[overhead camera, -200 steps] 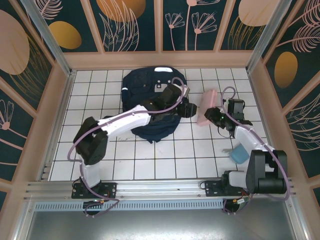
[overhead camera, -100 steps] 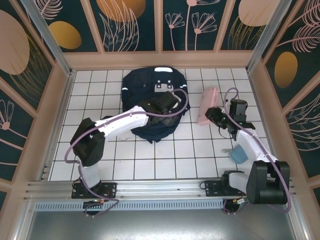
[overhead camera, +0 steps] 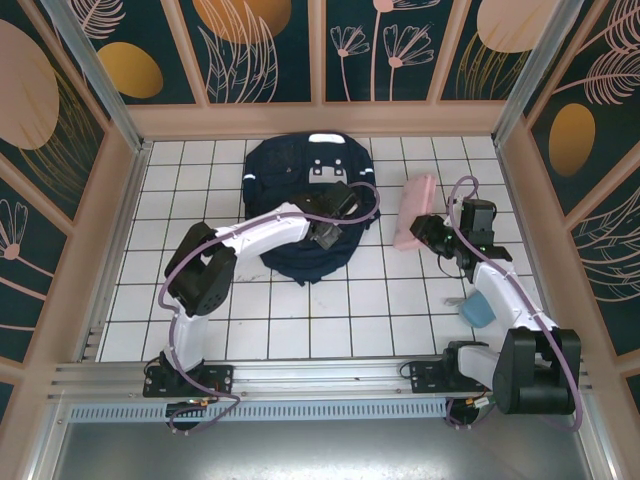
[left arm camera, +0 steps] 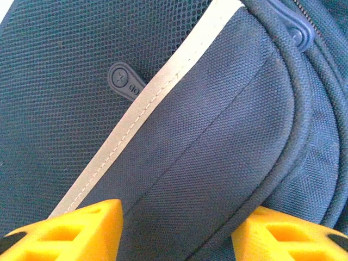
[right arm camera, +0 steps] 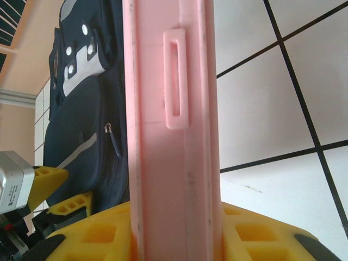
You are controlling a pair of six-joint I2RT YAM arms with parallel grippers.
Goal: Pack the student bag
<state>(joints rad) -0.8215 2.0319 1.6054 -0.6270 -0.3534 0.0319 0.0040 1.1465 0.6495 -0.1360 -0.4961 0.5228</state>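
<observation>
The student bag (overhead camera: 285, 175), dark navy with a white reflective stripe, lies flat on the tiles at the back middle. My left gripper (overhead camera: 330, 232) hovers low over its near right part. In the left wrist view its yellow fingers (left arm camera: 81, 231) stand apart on either side of a piped seam of the bag (left arm camera: 217, 136), and the gripper (left arm camera: 176, 228) is open. My right gripper (overhead camera: 428, 232) is shut on a long pink box (overhead camera: 415, 210), which stands on its edge just right of the bag. In the right wrist view the pink box (right arm camera: 171, 136) runs up from the gripper (right arm camera: 174, 228), with the bag (right arm camera: 81, 119) to its left.
A light blue object (overhead camera: 478, 307) lies on the tiles beside the right arm. Wooden walls ring the white tiled floor (overhead camera: 330, 320). Bare tiles stretch left of and in front of the bag.
My left gripper has drawn back from the bag's right edge to a spot over the bag's near right part, and its jaws have narrowed. The right gripper and pink box have barely moved.
</observation>
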